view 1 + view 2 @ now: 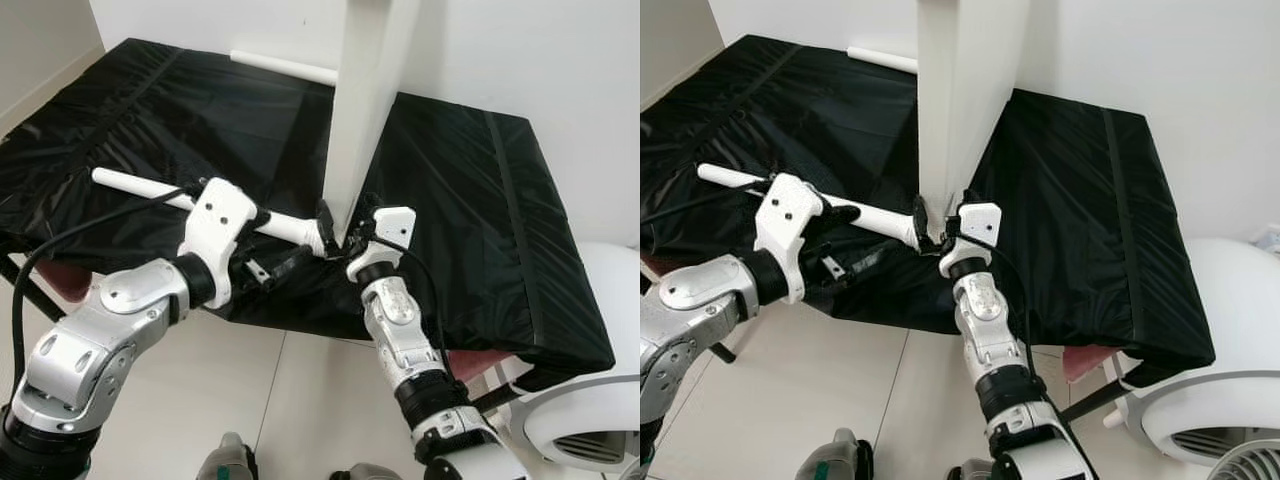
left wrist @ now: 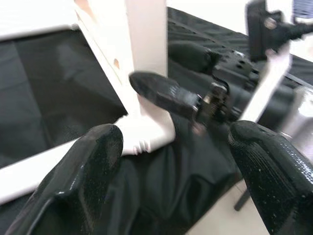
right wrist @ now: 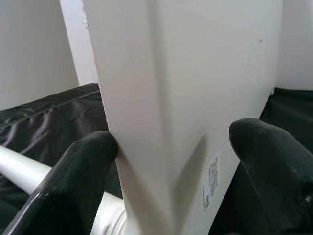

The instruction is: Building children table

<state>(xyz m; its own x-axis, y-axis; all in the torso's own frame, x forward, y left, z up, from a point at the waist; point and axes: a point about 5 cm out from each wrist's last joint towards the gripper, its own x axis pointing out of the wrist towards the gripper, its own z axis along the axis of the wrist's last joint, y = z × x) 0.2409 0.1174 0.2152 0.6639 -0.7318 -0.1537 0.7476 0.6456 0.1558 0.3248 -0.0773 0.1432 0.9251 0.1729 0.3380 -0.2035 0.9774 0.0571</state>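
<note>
Floor: pale tiles (image 1: 250, 400) nearest us, running under the near edge of the table.
Left gripper (image 1: 262, 262): fingers spread wide, not around the white table leg (image 1: 140, 187); whether they touch it, cannot tell.
Table leg: lying across the black cover (image 1: 460, 190), its threaded end at the foot of the upright white panel (image 1: 365, 100).
Right gripper (image 1: 340, 240): fingers parted, one on each side of the panel's lower corner.
Far side: second white leg (image 1: 285, 67) by the white wall (image 1: 520, 50).
Right, near: white fan (image 1: 590, 400).
</note>
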